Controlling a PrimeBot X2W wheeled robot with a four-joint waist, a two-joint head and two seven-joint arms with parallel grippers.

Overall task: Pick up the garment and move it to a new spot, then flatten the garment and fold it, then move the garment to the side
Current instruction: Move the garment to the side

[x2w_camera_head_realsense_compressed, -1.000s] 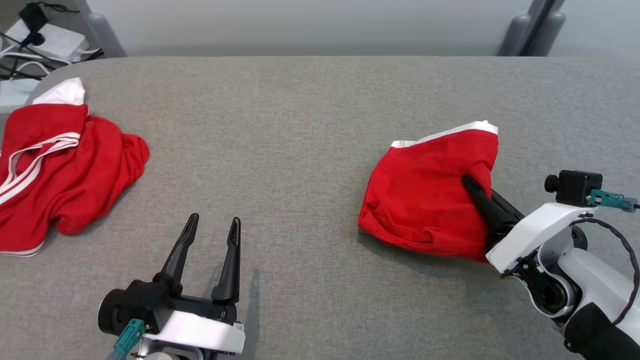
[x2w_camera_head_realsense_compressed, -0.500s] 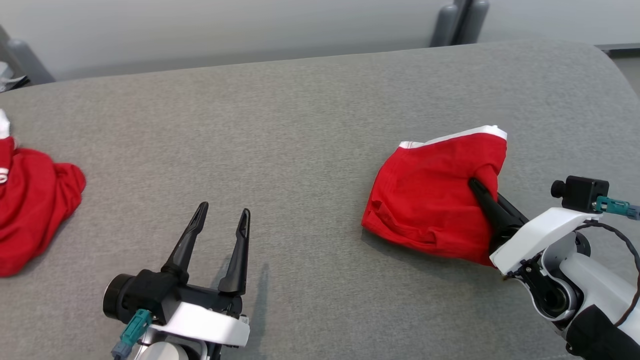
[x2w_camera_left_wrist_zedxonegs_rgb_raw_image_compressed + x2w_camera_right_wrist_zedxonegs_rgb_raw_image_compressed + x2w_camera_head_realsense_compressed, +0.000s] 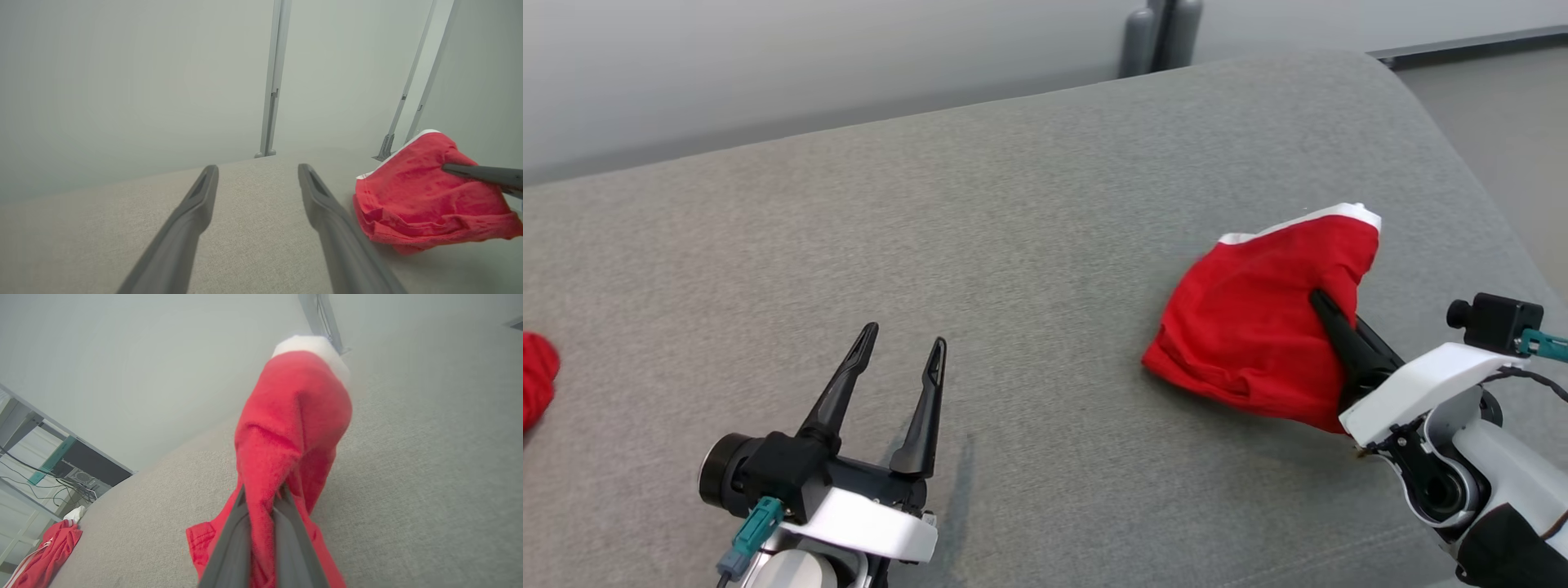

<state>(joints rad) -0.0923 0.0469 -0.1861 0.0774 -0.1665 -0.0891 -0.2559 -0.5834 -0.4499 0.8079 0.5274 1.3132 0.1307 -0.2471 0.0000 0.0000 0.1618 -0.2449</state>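
The garment (image 3: 1250,327) is a folded red piece with a white band along its top edge, raised off the grey table (image 3: 1013,229) at the right. My right gripper (image 3: 1319,300) is shut on a bunch of its cloth, the rest hanging down to the table. In the right wrist view the red garment (image 3: 290,428) is pinched between the two dark fingers (image 3: 233,547) and drapes over them. My left gripper (image 3: 903,347) stands open and holds nothing at the lower left, well left of the garment. The left wrist view has the garment (image 3: 416,192) to the right of its open fingers (image 3: 327,208).
A second red garment with white stripes (image 3: 45,551) lies far off on the table's left end, its edge at the head view's left border (image 3: 535,380). The table's rounded right end (image 3: 1445,139) drops to the floor. Metal posts (image 3: 1160,33) stand behind the table.
The head camera has turned to the right, so the other red garment has slid almost out at the left. My right gripper keeps its hold on the garment; the left gripper stays open.
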